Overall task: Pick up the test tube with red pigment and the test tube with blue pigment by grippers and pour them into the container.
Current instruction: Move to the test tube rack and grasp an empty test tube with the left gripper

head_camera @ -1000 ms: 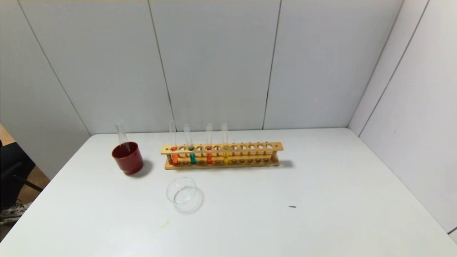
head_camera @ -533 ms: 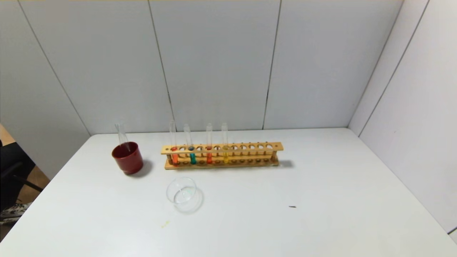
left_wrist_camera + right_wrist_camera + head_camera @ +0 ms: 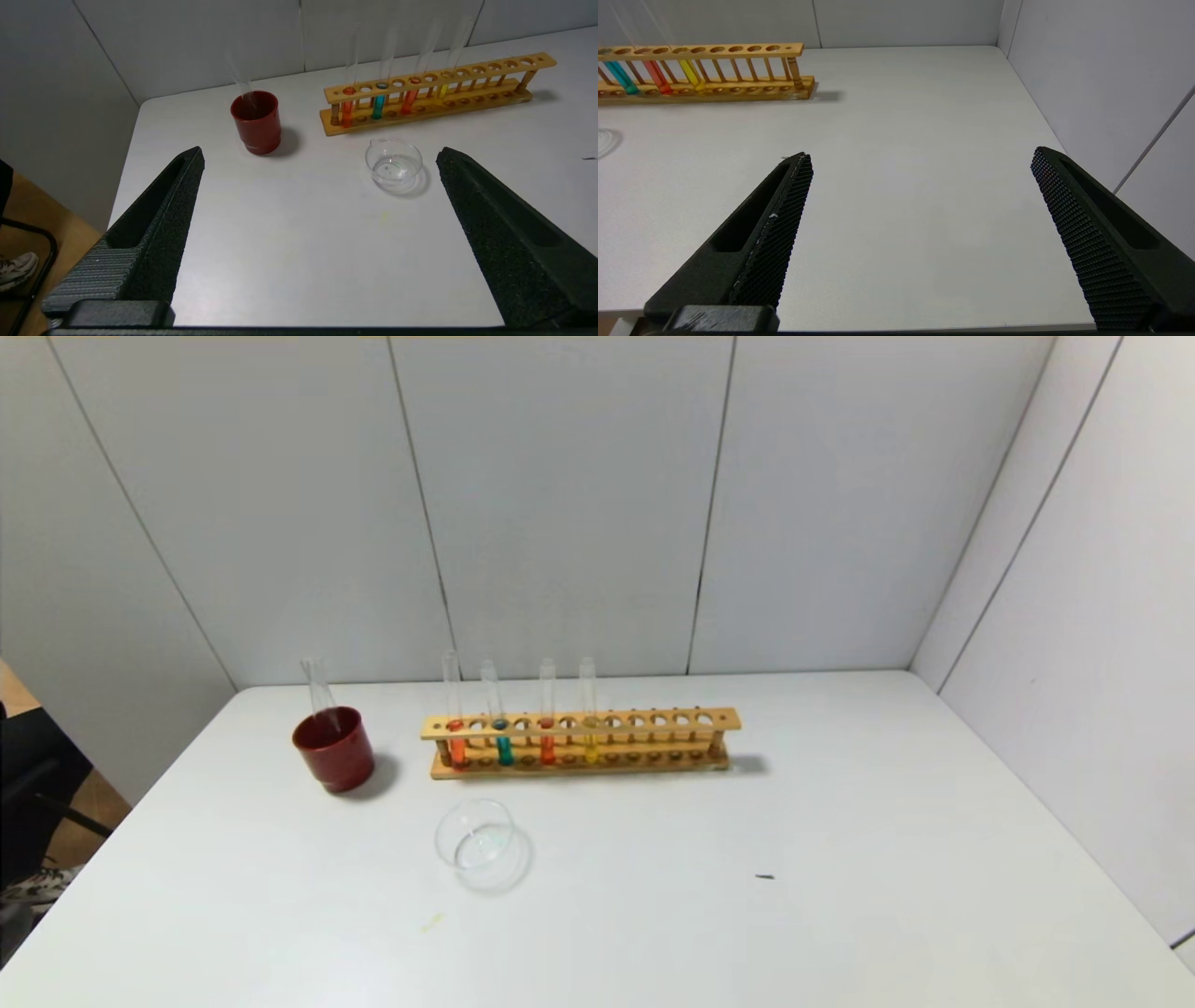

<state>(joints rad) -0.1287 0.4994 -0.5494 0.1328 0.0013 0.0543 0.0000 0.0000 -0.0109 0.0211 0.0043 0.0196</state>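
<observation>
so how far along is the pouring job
Nothing looks done yet. The red tube and blue tube stand in the wooden rack, both with liquid, and the glass dish looks empty. Nothing is in hand: the left gripper and right gripper hang open short of the rack. Both picks and pours remain.

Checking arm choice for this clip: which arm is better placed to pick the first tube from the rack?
Probably left: its open tool faces the red tube and blue tube.

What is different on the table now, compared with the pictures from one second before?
Nothing visibly changed. The four filled tubes stand in the wooden rack, the glass dish lies in front of it, and the red cup holds an empty tube. Nothing was grasped or released.
</observation>
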